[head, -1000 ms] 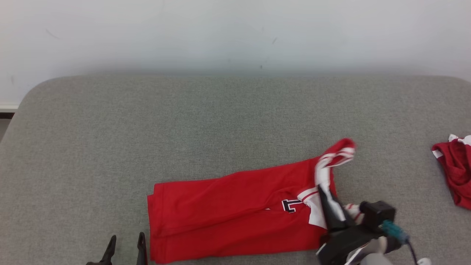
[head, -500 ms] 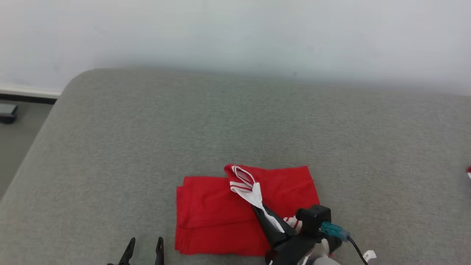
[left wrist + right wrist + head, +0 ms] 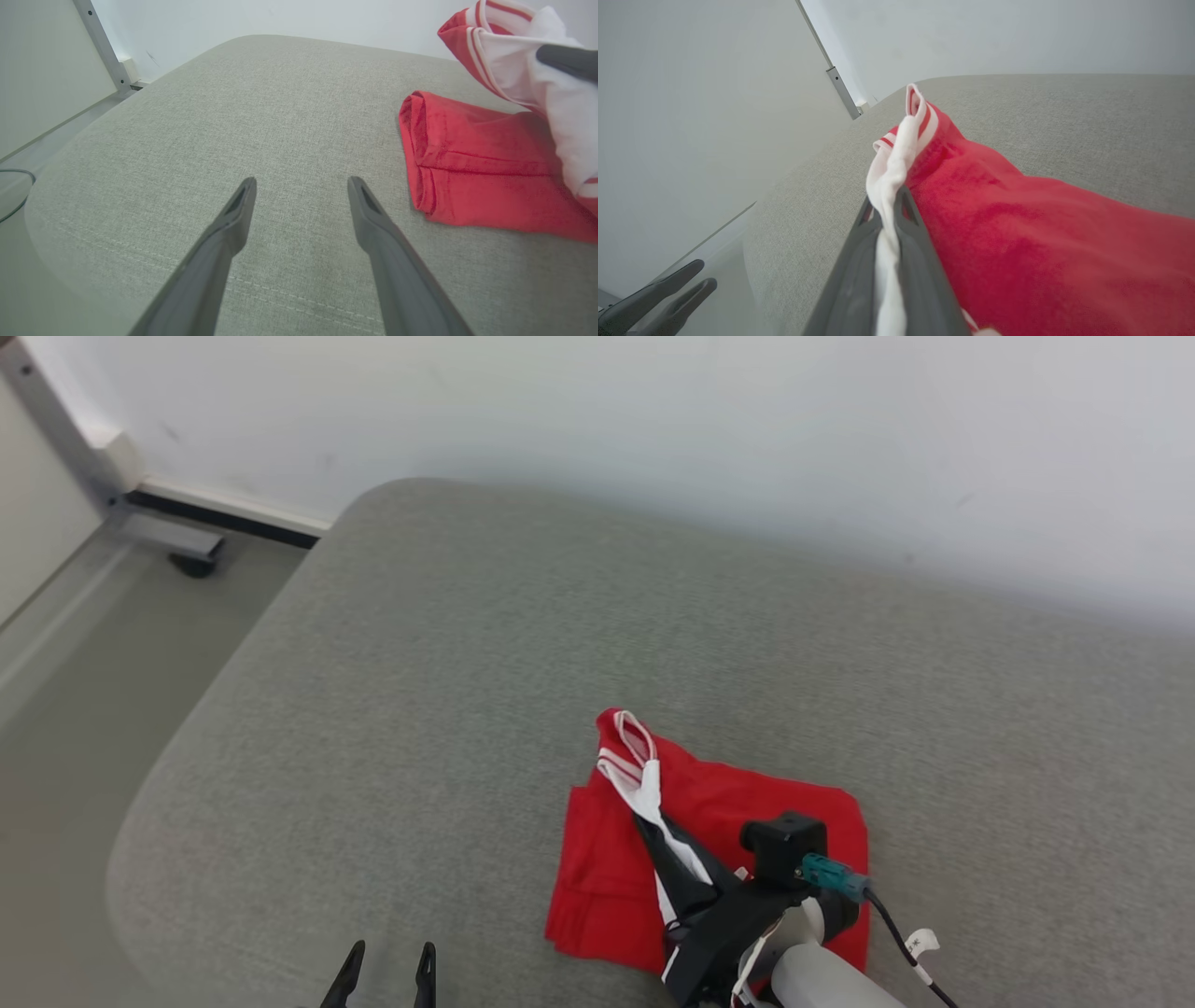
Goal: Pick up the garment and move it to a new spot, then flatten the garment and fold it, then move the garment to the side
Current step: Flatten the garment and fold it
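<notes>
The garment [image 3: 747, 793], a red jersey, lies folded in a compact stack on the grey cushion [image 3: 467, 663]. My right gripper [image 3: 651, 821] is shut on its white sleeve with red-and-white striped trim, held up a little over the stack. In the right wrist view the sleeve [image 3: 896, 154] runs pinched between the shut right gripper [image 3: 887, 205], with the red body [image 3: 1017, 224] to the right. My left gripper [image 3: 390, 959] stands open and empty near the cushion's front edge, left of the garment [image 3: 467, 154]; its fingers [image 3: 301, 182] hover over bare fabric.
The cushion's rounded left edge [image 3: 168, 803] drops to a pale floor [image 3: 75, 709]. A metal frame foot [image 3: 177, 546] and a white wall stand beyond. A cable [image 3: 14, 186] lies on the floor. My left gripper [image 3: 704, 274] also appears at the lower left.
My right gripper has carried the sleeve end leftward over the garment, doubling the long strip into a short stack. The camera has turned left. My left gripper stays open.
</notes>
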You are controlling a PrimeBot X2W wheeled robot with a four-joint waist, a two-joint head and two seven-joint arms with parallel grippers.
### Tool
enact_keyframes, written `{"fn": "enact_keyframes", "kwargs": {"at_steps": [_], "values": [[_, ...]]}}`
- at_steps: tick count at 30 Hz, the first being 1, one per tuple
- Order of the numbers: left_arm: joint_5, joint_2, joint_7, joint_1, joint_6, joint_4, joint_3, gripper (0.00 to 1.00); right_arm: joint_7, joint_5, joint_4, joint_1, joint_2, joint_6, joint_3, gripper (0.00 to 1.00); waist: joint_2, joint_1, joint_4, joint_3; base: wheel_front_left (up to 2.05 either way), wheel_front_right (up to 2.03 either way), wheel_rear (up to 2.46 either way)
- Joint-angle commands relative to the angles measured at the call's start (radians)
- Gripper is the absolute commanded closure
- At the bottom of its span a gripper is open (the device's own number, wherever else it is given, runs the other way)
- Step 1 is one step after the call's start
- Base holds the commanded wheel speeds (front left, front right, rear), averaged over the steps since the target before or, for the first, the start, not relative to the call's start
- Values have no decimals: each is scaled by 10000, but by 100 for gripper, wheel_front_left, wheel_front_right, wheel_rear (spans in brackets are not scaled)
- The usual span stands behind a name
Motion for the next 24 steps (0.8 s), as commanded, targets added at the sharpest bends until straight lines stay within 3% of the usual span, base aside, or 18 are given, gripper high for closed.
{"fn": "enact_keyframes", "kwargs": {"at_steps": [1,2,3,10,24], "values": [[119,-11,-32,112,-24,-63,-2,0,-36,-151,80,-105,59,-24,-168,93,0,0,576,-17,0,0,0],[117,-13,-32,121,-26,-82,-1,0,-37,-217,48,-133,70,-24,-246,54,0,0,600,-16,0,0,0],[115,-13,-32,126,-27,-104,-1,0,-37,-179,-36,-117,79,-24,-315,0,0,0,612,-10,0,0,0],[3,-13,-32,152,57,-212,103,0,-37,-299,-585,129,47,-24,-958,0,0,0,150,19,0,0,0],[129,-10,-30,-259,141,-677,367,0,-37,-2888,-1758,1501,51,-24,-4450,0,0,0,-1750,28,0,0,0]]}}
